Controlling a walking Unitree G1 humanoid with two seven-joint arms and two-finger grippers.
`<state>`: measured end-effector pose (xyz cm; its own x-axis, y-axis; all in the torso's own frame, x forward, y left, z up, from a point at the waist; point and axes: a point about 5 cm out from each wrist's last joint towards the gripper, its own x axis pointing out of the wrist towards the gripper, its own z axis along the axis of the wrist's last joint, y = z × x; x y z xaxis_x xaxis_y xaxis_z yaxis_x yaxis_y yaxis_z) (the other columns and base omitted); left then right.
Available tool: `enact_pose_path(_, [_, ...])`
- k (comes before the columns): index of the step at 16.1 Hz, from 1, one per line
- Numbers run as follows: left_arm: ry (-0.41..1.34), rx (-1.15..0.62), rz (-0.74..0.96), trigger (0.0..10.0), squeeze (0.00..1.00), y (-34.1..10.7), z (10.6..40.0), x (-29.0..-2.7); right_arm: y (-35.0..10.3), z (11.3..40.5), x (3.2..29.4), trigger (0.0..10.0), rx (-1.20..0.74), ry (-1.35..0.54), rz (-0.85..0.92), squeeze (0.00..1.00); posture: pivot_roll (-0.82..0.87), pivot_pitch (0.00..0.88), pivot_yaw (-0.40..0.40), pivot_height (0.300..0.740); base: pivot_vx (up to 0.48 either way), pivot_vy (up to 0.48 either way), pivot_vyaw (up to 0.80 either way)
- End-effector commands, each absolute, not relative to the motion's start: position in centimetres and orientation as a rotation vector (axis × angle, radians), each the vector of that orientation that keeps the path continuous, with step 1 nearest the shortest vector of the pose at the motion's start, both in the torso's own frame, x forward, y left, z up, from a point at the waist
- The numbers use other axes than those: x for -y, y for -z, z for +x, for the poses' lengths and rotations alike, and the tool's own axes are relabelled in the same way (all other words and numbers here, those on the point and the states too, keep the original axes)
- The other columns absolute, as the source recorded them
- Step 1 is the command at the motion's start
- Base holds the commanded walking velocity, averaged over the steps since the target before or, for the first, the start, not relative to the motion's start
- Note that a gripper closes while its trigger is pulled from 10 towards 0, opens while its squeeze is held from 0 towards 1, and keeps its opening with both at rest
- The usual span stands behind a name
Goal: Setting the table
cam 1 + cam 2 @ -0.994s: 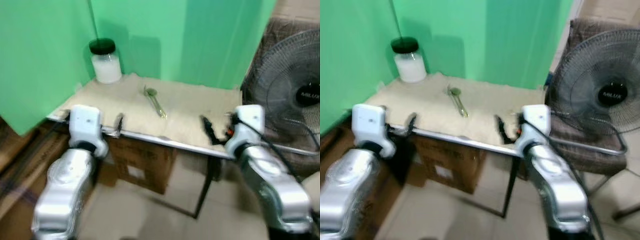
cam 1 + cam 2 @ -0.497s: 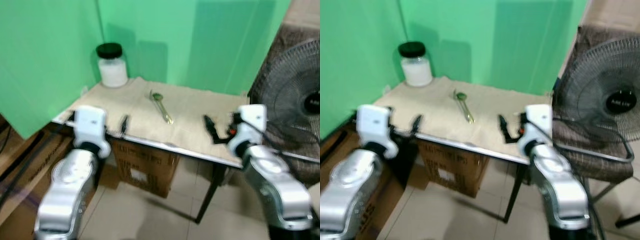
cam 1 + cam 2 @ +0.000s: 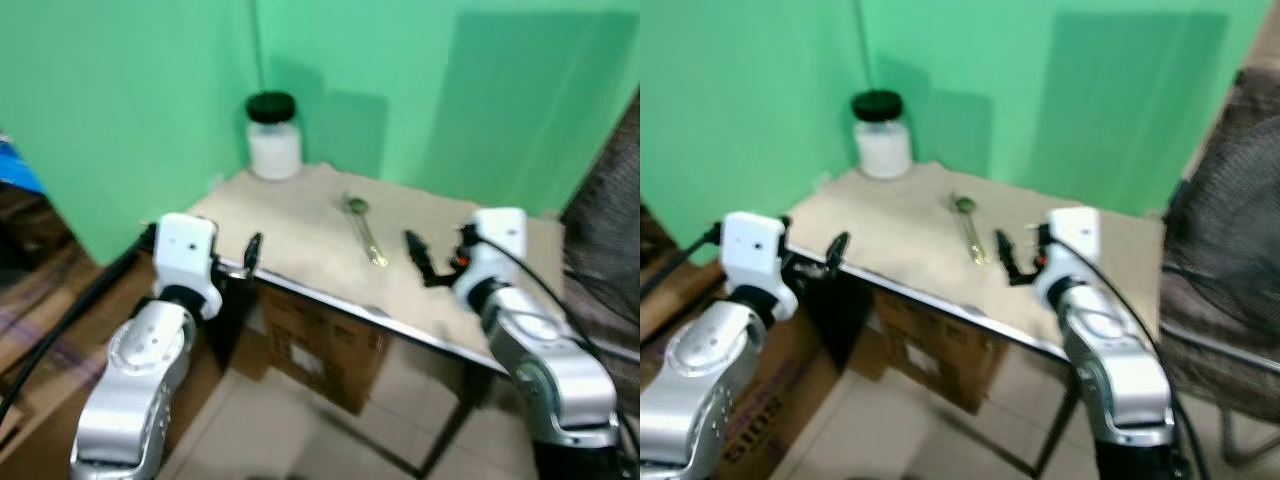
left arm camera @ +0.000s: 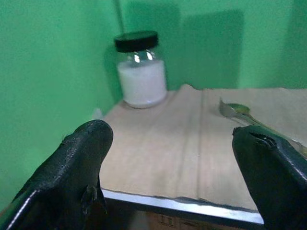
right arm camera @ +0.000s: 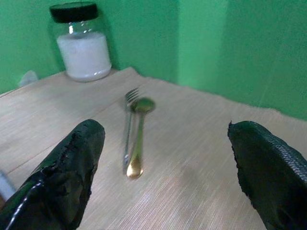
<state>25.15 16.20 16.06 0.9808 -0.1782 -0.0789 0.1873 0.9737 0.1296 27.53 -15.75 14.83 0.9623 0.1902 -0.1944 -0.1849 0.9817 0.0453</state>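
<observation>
While both arms hover at the near edge of the table (image 3: pixel 300 240), nothing is held: the right gripper (image 5: pixel 163 167) has its jaws spread wide and released, and the left gripper (image 4: pixel 172 167) is spread wide as well. Ahead of the right jaws, roughly on their centre line but well beyond the fingertips, lie the fork (image 5: pixel 128 124) and the gold spoon (image 5: pixel 137 139), side by side and touching or nearly so, the spoon's bowl overlapping the fork's tines. Farther beyond them, toward the green wall, stands the jar (image 5: pixel 81 45) with a black lid and white contents; from the left jaws it sits ahead and off to one finger's side.

The chief risk is a double pick. Because the two pieces lie so close, jaws closing across them would probably pinch both, or catch one and flick the other along the cloth (image 3: pixel 910 235). Both are flat and thin against the fabric, so fingertips coming down shallow could slide over them, or snag the cloth and drag it. The head views are blurred, so the exact gap between gripper and cutlery is hard to judge. A long reach may also sweep the jar, though it stands well apart from the cutlery.
</observation>
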Motion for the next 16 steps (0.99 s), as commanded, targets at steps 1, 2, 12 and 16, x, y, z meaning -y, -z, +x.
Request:
enact_pose_path(1, [0.174,-0.074,0.158,10.0,0.00,-16.18,25.15,-16.83,-15.32,27.94,15.08,10.0,-0.176,-0.217,0.034,0.00,0.18,0.000,0.001,0.740,0.289,0.000,0.00])
enact_pose_path(2, [0.178,-0.075,0.159,10.0,0.00,-16.15,25.18,-16.82,-15.34,28.06,15.13,10.0,-0.176,-0.215,0.033,0.00,0.18,0.000,0.002,0.740,0.289,0.000,0.00])
enact_pose_path(12, [0.205,-0.080,0.166,10.0,0.00,-16.12,25.34,-16.52,-15.21,28.55,14.98,10.0,-0.186,-0.216,0.019,0.00,0.18,0.000,0.006,0.740,0.291,0.000,0.00])
enact_pose_path(16, [0.217,-0.080,0.166,10.0,0.00,-16.20,25.45,-16.38,-15.14,28.41,15.22,10.0,-0.181,-0.187,0.019,0.00,0.17,0.000,0.019,0.740,0.300,0.000,0.22])
